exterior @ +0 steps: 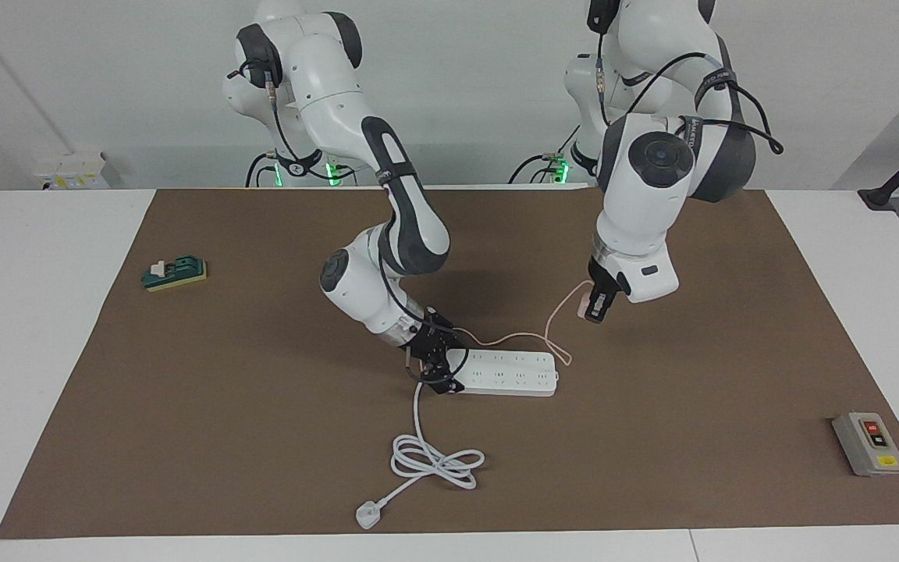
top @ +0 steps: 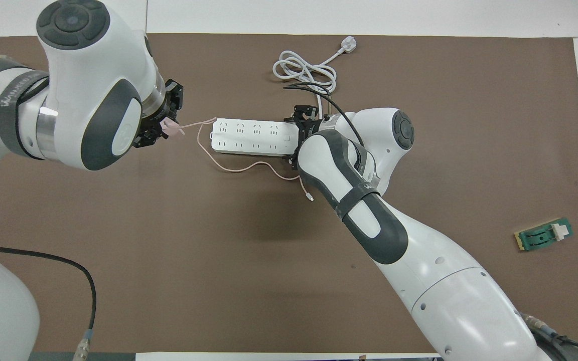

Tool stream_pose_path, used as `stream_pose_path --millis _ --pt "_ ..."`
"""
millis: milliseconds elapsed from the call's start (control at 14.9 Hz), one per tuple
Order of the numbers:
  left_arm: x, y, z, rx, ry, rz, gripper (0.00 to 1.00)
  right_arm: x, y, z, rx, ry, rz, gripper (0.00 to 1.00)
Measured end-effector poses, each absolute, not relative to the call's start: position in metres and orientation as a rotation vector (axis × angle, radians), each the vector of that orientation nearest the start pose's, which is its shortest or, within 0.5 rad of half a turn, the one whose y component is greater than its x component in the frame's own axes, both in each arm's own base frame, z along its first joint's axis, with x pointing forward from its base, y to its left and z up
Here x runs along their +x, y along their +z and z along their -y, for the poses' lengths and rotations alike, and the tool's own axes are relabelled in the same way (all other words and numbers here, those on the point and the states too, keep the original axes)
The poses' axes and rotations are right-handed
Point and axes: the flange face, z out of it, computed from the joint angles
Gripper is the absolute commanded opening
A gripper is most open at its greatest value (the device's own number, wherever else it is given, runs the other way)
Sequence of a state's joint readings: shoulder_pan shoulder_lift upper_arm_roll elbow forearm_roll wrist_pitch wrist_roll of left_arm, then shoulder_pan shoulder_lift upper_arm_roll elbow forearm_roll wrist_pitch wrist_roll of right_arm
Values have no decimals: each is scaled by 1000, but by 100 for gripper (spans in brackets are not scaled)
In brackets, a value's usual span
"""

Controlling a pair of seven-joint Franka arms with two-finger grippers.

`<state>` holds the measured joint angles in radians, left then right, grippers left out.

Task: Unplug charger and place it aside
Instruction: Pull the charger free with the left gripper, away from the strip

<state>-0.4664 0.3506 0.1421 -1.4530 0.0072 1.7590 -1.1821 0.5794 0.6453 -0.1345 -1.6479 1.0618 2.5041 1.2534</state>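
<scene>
Holding the charger point(exterior: 584, 304) in the air, the left tool point(exterior: 595, 311) hangs over the brown mat point(exterior: 730, 351), toward the left arm's end of the desk point(exterior: 44, 328) from the power strip point(exterior: 508, 373). Its fingers are pressed together on the small pink cube; in the overhead view the charger point(top: 169, 128) shows just at the tip of the left tool point(top: 161, 129). The charger is out of the strip and clear of the mat surface.

The pink cable point(exterior: 524, 337) drops from the charger, makes a loop beside the strip's end toward the left arm, then runs along the strip's robot-ward side. In the overhead view the cable point(top: 241, 168) ends in a small connector lying on the mat near the right arm's forearm.

The right tool point(exterior: 440, 373) is down at the strip's other end, the end where the thick white cord point(exterior: 430, 457) leaves. Its fingers straddle that end of the strip; cannot tell whether they press on it or stand spread around it. In the overhead view the right tool point(top: 301, 131) is partly covered by its own arm.

The white cord coils on the mat farther from the robots than the strip and ends in a white three-pin plug point(exterior: 367, 515).

A green switch block point(exterior: 175, 273) lies toward the right arm's end of the mat. A grey push-button box point(exterior: 868, 443) sits toward the left arm's end, well apart from everything else.
</scene>
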Motion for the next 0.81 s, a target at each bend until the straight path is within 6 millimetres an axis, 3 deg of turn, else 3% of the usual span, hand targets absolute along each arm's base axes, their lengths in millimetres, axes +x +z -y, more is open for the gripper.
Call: stream_pose_path --millis 336,604,805 --pt "641 473 144 -2894 3 804 0 634 262 -313 -1778 434 -1791 100" --pt "627 447 84 -2817 76 488 0 635 272 -314 -1774 433 -1776 100" --pt "614 452 35 -2837 83 361 0 637 295 -311 -1774 412 -1750 100"
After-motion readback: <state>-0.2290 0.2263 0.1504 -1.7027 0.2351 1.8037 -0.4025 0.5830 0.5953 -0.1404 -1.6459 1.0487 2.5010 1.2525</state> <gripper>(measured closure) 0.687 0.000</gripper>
